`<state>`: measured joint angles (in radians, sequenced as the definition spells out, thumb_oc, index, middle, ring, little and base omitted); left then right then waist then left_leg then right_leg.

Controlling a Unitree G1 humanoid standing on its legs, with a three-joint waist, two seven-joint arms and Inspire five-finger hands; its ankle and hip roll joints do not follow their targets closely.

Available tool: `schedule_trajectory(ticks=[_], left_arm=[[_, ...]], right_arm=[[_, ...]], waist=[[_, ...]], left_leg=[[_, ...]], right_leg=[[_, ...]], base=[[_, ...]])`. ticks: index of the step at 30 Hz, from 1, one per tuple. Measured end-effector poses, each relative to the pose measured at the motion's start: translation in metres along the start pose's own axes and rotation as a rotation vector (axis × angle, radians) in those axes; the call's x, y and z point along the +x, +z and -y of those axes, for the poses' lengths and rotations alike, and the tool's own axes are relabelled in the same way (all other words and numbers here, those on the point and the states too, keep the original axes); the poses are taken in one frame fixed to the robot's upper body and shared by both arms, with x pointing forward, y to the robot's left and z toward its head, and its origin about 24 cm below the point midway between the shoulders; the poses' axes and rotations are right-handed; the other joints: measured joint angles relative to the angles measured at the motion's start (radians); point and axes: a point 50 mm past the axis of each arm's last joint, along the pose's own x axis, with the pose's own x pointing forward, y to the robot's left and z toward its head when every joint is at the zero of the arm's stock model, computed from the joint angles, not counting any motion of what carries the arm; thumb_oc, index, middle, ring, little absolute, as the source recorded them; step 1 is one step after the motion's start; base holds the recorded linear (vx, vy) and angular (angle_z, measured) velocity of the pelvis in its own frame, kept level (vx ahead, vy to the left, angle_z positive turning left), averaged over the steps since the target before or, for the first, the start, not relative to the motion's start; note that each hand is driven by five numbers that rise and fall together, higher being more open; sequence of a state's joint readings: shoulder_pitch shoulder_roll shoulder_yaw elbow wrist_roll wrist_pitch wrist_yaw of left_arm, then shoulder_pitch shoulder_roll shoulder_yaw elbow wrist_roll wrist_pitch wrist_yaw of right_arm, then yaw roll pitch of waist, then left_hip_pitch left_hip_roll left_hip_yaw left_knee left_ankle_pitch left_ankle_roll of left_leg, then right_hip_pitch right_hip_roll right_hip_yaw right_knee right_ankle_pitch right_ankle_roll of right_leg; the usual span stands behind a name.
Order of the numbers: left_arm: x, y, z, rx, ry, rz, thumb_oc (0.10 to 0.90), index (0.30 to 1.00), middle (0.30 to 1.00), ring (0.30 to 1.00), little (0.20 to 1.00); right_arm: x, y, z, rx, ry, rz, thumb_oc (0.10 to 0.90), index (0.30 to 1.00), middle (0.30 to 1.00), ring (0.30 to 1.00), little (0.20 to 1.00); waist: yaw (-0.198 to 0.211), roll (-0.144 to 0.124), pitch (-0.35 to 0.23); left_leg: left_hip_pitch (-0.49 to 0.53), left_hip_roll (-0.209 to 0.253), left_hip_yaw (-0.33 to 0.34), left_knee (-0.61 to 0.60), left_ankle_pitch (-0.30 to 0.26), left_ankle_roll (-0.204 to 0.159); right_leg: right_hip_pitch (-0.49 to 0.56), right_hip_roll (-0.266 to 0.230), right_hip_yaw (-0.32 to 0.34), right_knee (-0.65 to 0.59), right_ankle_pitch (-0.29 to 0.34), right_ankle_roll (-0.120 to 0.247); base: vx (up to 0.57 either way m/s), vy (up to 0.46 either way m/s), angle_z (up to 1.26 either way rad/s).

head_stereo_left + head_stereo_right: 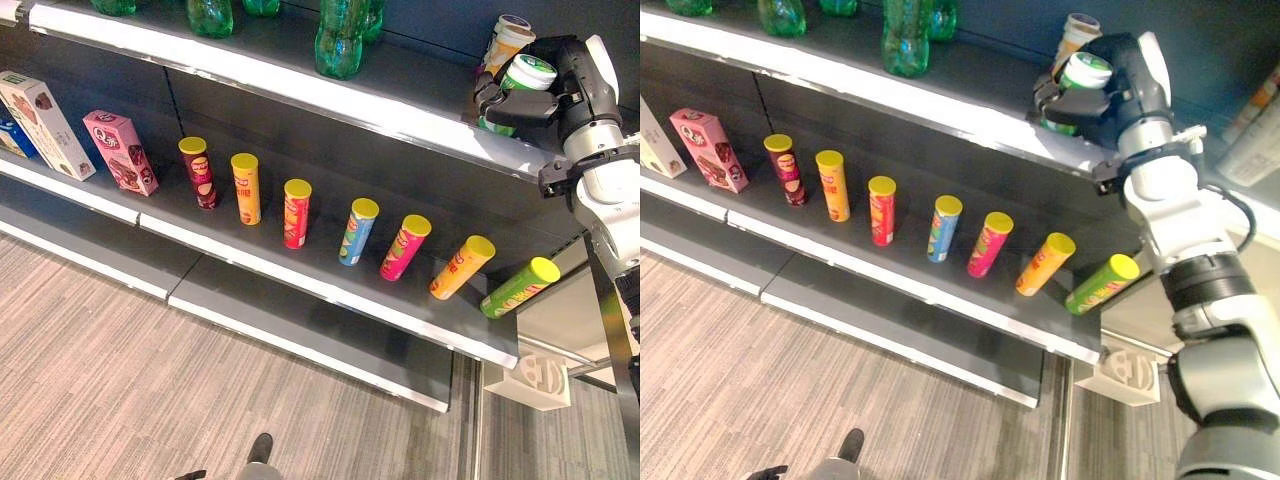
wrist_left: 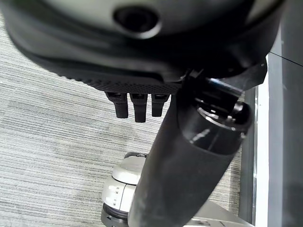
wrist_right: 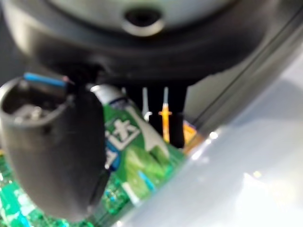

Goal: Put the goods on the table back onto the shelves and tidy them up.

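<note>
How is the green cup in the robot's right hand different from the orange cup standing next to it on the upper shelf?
The green cup is gripped by the right hand, whose fingers and thumb curl round it; the orange cup stands free, untouched. The green cup has a green label and a pale green lid, the orange cup an orange label and a darker lid. The green cup sits nearer the shelf's front edge, the orange cup behind it. Both are lidded cups on the upper shelf.

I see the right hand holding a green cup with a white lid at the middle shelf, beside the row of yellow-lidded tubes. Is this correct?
Not quite. The right hand does hold the green cup with a white lid, but at the upper shelf, next to another cup. The yellow-lidded tubes stand one shelf below. The right eye view shows this.
</note>
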<state>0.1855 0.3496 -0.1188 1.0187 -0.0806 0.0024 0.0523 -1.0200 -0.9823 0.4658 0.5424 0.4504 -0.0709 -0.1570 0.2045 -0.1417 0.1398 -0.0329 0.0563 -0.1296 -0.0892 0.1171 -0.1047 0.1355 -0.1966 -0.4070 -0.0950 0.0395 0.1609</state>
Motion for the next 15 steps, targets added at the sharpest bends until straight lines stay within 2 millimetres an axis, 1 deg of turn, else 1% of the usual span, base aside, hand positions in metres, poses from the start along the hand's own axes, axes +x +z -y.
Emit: schedule_trajectory(ticks=[7, 8, 9, 10, 15], left_arm=[[0.0, 0.0001, -0.0024, 0.002, 0.005, 0.0, 0.8, 0.9, 0.9, 0.9, 0.9], [0.0, 0.0001, -0.0026, 0.002, 0.006, 0.0, 0.8, 0.9, 0.9, 0.9, 0.9], [0.0, 0.0001, -0.0028, 0.003, 0.006, 0.0, 0.8, 0.9, 0.9, 0.9, 0.9], [0.0, 0.0, -0.0028, 0.003, 0.006, 0.0, 0.8, 0.9, 0.9, 0.9, 0.9], [0.0001, 0.0003, -0.003, 0.003, 0.006, 0.001, 0.8, 0.9, 0.9, 0.9, 0.9]], right_arm=[[0.0001, -0.0004, 0.0002, 0.0, -0.001, -0.002, 0.4, 0.3, 0.3, 0.3, 0.3], [0.0002, -0.0004, 0.0002, 0.0, -0.001, -0.002, 0.485, 0.427, 0.427, 0.427, 0.427], [0.0002, -0.0004, 0.0001, 0.001, -0.001, -0.002, 0.599, 0.599, 0.599, 0.599, 0.599], [0.0002, -0.0004, -0.0003, 0.002, -0.001, -0.002, 0.8, 0.9, 0.9, 0.9, 0.9], [0.0003, -0.0005, -0.0012, 0.004, 0.0, -0.003, 0.8, 0.9, 0.9, 0.9, 0.9]], waist=[[-0.001, -0.011, 0.005], [-0.001, -0.011, 0.005], [-0.001, -0.011, 0.005], [-0.001, -0.012, 0.005], [-0.002, -0.012, 0.005]], left_leg=[[0.0, 0.0, 0.0, 0.0, 0.0, 0.0], [0.0, 0.0, 0.0, 0.0, 0.0, 0.0], [0.0, 0.0, 0.0, 0.0, 0.0, 0.0], [0.0, 0.0, 0.0, 0.0, 0.0, 0.0], [0.001, 0.0, 0.0, 0.0, 0.0, 0.0]], right_leg=[[0.0, 0.0, 0.0, 0.0, 0.0, 0.0], [0.0, 0.0, 0.0, 0.0, 0.0, 0.0], [0.0, 0.0, 0.0, 0.0, 0.0, 0.0], [0.0, 0.0, 0.0, 0.0, 0.0, 0.0], [0.001, 0.0, 0.0, 0.0, 0.0, 0.0]], base=[[0.0, 0.0, 0.0], [0.0, 0.0, 0.0], [0.0, 0.0, 0.0], [0.0, 0.0, 0.0], [0.0, 0.0, 0.0]])
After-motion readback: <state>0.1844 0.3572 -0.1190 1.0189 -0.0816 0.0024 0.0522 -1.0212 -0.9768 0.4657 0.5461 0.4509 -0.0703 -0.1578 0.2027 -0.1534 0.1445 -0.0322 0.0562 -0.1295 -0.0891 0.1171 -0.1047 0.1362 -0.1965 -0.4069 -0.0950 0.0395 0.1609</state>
